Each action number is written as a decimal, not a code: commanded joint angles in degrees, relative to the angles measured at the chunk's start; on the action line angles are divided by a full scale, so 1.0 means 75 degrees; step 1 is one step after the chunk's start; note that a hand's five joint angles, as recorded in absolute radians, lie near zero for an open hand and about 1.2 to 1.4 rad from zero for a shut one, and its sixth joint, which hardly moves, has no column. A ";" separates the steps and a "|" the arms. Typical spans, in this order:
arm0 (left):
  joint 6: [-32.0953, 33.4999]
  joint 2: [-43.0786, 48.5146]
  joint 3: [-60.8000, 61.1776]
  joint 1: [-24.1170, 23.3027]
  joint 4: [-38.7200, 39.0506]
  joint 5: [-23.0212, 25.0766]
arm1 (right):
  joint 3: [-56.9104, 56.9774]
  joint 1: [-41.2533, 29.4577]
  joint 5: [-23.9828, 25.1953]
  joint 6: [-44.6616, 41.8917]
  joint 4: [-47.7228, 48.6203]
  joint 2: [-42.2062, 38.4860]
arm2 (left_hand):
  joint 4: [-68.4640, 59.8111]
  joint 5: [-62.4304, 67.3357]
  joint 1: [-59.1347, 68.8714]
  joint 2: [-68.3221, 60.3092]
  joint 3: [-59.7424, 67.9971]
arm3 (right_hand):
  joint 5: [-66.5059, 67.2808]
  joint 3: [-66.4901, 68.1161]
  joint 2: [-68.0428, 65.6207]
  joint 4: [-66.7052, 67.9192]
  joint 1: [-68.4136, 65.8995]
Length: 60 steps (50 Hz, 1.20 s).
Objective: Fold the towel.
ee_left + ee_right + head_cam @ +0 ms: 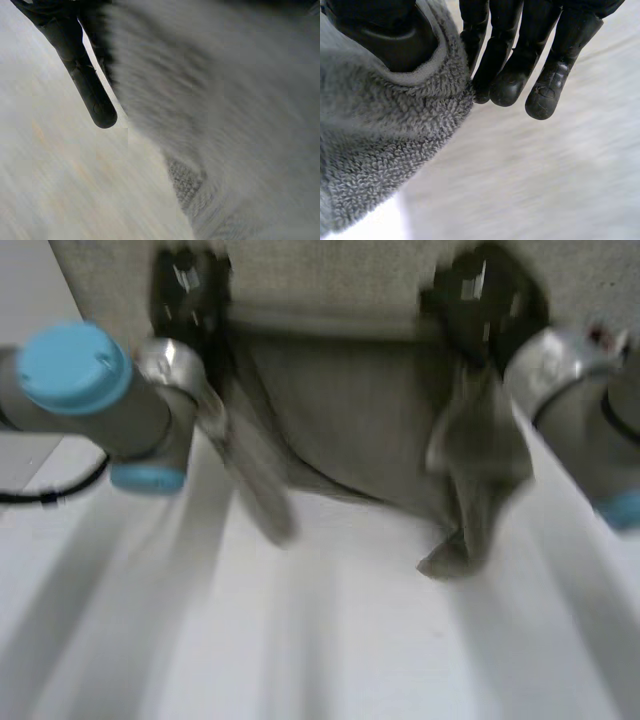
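Bench (330, 660): white, bare on the side nearest me. Above it: one grey terry towel (350, 420), held up off the surface between both hands.

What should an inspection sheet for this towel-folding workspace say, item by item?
surface: white table, lying under the raised towel.
job's things: grey towel, held up between both hands and sagging in the middle; one end dangles below the right hand.
clutter: nothing seen.
hands: left hand grips the towel's upper edge at one end, with one finger sticking out free beside the cloth; right hand pinches the edge at the other end between thumb and fingers.
cables: nothing seen near the towel.
surroundings: grey speckled surface beyond the table.
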<state>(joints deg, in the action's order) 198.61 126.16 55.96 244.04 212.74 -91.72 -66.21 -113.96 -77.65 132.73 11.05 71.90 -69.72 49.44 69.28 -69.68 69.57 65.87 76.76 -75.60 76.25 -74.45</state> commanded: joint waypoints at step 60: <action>0.0519 -0.1692 0.6940 0.0883 0.0979 0.0662 | -0.3558 0.0640 -0.0639 0.2212 -0.1321 -0.0670 | -0.1370 0.2741 0.1429 -0.1376 0.1391 | -0.5050 -0.5168 0.5014 -0.5100 0.4860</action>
<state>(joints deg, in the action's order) 202.54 113.56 106.98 250.09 220.02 -86.69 -90.73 -111.20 -82.73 148.42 0.87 64.78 -69.77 49.60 69.36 -69.73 69.64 26.06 37.62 -39.29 37.42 -37.39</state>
